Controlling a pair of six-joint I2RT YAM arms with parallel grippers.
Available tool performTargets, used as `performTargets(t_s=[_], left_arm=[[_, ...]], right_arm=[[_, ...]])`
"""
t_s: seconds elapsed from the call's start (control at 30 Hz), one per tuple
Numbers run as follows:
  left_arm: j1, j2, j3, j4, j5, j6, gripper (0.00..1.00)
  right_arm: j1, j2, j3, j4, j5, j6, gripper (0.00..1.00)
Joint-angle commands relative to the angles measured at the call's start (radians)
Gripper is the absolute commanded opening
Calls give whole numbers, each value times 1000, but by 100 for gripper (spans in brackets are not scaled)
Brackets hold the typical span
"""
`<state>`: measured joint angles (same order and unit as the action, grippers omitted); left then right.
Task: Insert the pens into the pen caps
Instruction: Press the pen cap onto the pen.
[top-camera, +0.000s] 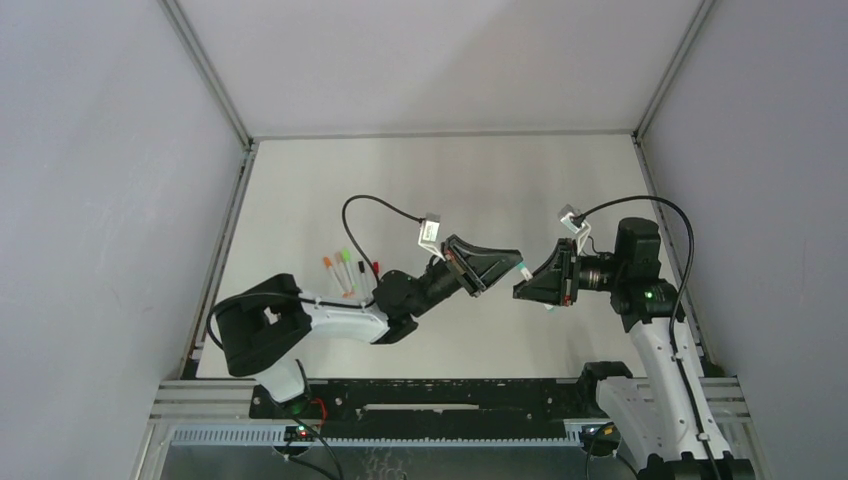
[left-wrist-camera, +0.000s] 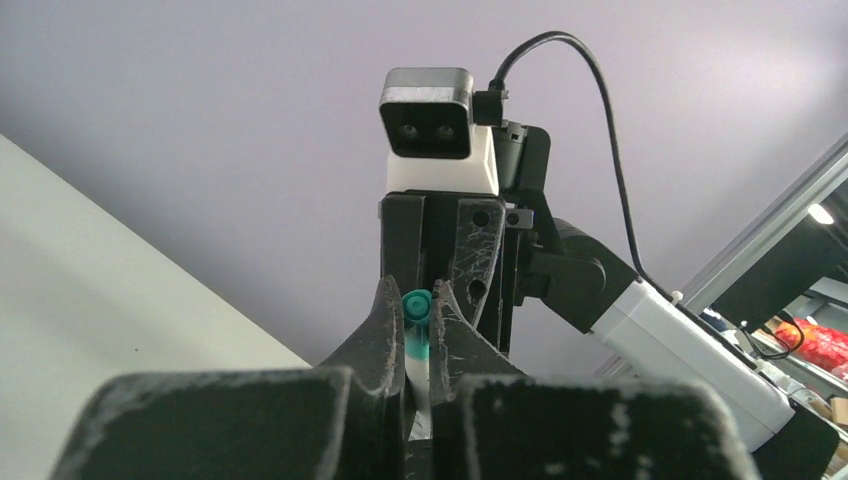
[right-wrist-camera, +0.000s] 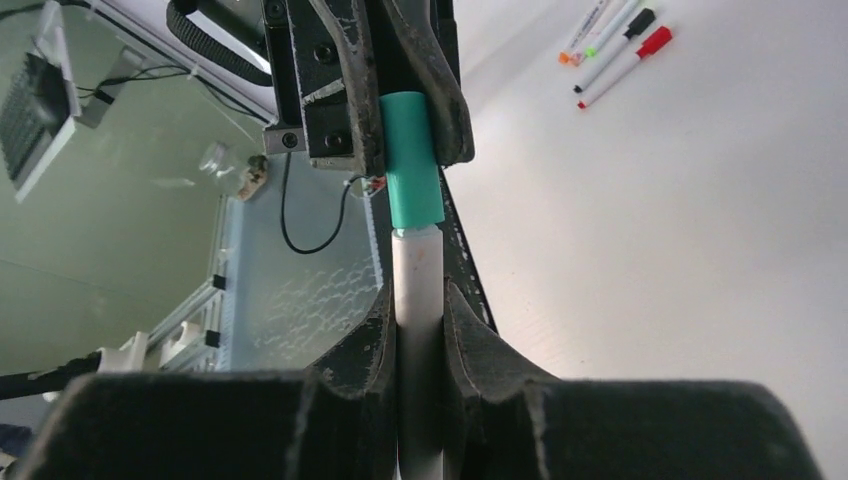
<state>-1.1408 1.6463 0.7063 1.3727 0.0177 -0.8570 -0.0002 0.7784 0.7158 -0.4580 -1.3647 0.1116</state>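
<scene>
Aloft over pale desk: left end effector clenched on short teal plastic cap; right end effector clenched on thin white-barrelled marker pen. Pen's long axis collinear with cap, nose at cap's mouth. Judged next: straight push along shared axis; seating depth unclear.

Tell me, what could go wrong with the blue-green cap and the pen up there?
1. The left gripper pinches the teal cap and the right gripper holds the pen, end to end. If they are a bit crooked, pushing might jam or twist the pen rather than seat it.
2. Both are held above the table. If either grip slips, the piece could drop and roll away.
</scene>
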Motion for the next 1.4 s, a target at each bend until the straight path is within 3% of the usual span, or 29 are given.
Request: performTargets(t_s=[0.0,0.2,0.27,0.4,0.5,0.63,0.77,0.87,1.0,1.17,1.37], left_arm=[[-292,113,-102,-311,668,-98,0],[-292,140,-78,-345,687,-133,0],[-287,130,-81,-385,646,-123,0],[-284,135,-90,-283,666,-177,0],[-278,138,-106,-239,691,-214,0],[-257,92,-157,-296,645,-175,0],[-245,37,-131,-447,565,-74,0],[-235,12,-114,-466,532,-51,0],[-237,6,-96,-447,592,-43,0],[-251,52,-97,-385,700,-89,0],[-240,49,-100,-412,677,-77,1]], right_arm=[[-11,19,168,237,394,-132,0],[178,11,200,142,670,-367,0],[186,14,200,137,678,-381,0],[178,20,201,113,478,-390,0],[167,19,201,108,451,-393,0],[140,22,200,113,443,-367,0],[125,33,186,124,387,-336,0],[130,38,176,114,349,-341,0],[60,79,175,171,103,-234,0],[43,49,163,202,154,-214,0],[62,49,163,169,184,-262,0]])
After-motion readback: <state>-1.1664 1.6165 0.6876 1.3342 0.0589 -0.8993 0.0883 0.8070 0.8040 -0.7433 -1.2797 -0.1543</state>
